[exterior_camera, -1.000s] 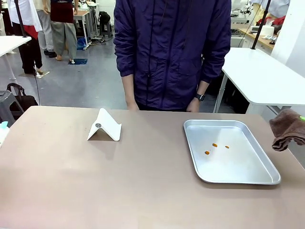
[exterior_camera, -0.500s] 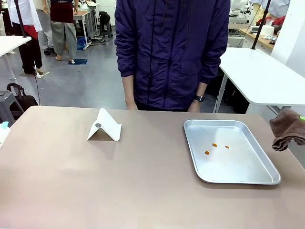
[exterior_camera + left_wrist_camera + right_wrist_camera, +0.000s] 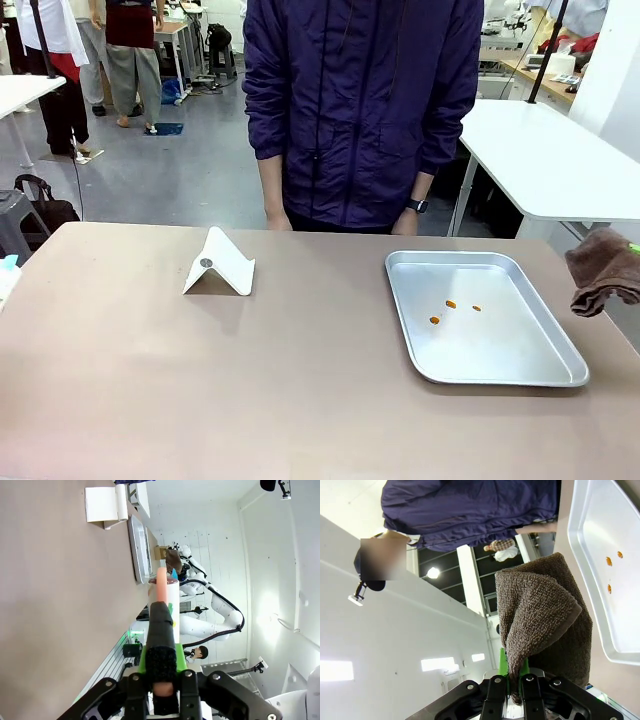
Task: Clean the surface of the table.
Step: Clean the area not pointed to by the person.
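Note:
The table (image 3: 200, 380) has a matte beige-brown top; its surface also shows in the left wrist view (image 3: 50, 605). My right gripper (image 3: 515, 682) is shut on a folded brown towel (image 3: 540, 615), which hangs at the table's right edge (image 3: 605, 270), beside the tray and clear of the surface. My left gripper (image 3: 161, 612) is shut on a slim pink-orange thing with a white cylinder (image 3: 170, 595) behind it; I cannot tell what it is. It is held above the table's left side.
A shallow silver tray (image 3: 540, 360) lies at the right with three small orange bits (image 3: 450, 304) in it. A white folded stand (image 3: 218, 262) sits left of centre. A person in a purple jacket (image 3: 360, 110) stands at the far edge, hands down.

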Robot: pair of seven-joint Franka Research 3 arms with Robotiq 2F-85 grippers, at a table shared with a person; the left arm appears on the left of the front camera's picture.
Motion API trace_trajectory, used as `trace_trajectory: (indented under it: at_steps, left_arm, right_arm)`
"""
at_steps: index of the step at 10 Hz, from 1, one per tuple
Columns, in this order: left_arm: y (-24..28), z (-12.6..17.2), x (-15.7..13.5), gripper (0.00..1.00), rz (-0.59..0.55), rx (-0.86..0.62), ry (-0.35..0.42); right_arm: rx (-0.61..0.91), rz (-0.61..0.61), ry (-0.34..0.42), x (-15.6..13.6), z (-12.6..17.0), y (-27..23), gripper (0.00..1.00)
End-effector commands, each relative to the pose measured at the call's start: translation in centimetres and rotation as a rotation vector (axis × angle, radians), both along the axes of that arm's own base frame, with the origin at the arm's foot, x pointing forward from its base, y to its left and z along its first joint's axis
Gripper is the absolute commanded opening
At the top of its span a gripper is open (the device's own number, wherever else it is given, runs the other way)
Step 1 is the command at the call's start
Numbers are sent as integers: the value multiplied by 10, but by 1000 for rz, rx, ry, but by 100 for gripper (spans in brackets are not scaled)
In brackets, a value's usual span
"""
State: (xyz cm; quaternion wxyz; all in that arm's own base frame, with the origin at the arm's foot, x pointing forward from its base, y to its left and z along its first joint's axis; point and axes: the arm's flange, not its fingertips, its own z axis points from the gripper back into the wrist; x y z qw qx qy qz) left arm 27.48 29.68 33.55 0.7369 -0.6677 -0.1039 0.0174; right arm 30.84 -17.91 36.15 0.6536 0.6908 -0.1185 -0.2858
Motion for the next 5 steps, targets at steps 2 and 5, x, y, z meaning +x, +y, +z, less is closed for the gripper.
trace_trajectory:
  at_steps: [2,5]
  left_arm:
    - [0,7,-2,22,7,-1,11]
    - [0,7,-2,22,7,-1,11]
  right_arm:
    - [-1,6,-9,0,4,2,0]
    - [-130,58,-7,15,10,14,8]
